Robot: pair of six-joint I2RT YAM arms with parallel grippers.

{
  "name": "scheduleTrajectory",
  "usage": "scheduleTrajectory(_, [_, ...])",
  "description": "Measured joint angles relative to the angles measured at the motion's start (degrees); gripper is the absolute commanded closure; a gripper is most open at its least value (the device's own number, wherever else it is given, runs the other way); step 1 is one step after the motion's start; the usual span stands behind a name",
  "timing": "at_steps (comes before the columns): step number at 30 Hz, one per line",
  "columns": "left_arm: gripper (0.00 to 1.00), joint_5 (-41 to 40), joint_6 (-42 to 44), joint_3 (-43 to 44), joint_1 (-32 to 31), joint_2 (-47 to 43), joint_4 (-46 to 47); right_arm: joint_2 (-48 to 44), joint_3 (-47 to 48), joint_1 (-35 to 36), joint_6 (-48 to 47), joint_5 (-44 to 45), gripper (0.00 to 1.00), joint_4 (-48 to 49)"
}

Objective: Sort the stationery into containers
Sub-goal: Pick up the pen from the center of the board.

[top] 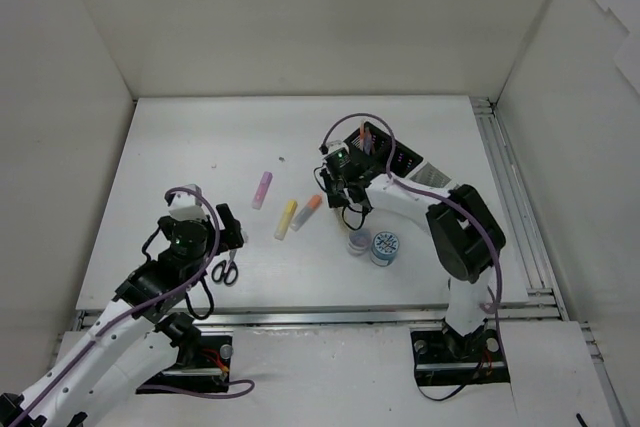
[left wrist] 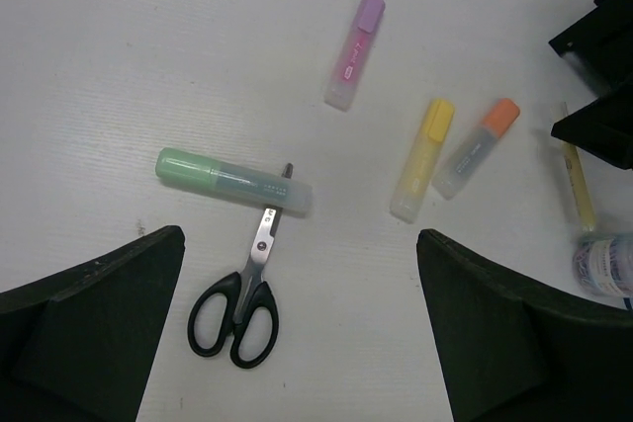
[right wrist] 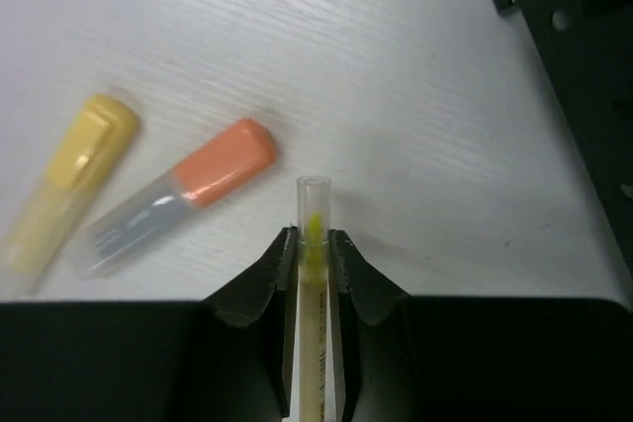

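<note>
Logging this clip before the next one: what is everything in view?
pink highlighter: one, pink, mid-table
yellow highlighter: one, yellow, beside orange
orange highlighter: one, orange, mid-table
green highlighter: one, green, at scissors' tip
scissors: one, black-handled, near left
yellow pen: one, yellow, in right gripper
jars: two, blue-grey, right of highlighters
black organizer: one, black, far right
white organizer: one, white, beside black one
left gripper: open, above scissors
right gripper: shut on yellow pen

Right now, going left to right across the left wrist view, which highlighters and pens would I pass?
green highlighter → pink highlighter → yellow highlighter → orange highlighter → thin yellow pen
</note>
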Motion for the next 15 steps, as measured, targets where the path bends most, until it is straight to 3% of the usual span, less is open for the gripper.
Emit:
scheduleTrajectory(8, [0.0,2.3,2.6,0.0,0.2,0.0,2.6,-18.0,-5.9,-2.3,-4.7,-9.1,1.0,18.0])
scheduleTrajectory(15, [0.0,4.7,5.2,0.5,0.5,2.3,4.9,-20.4,-6.5,-10.5,-12.6,-12.3,0.99,35.3])
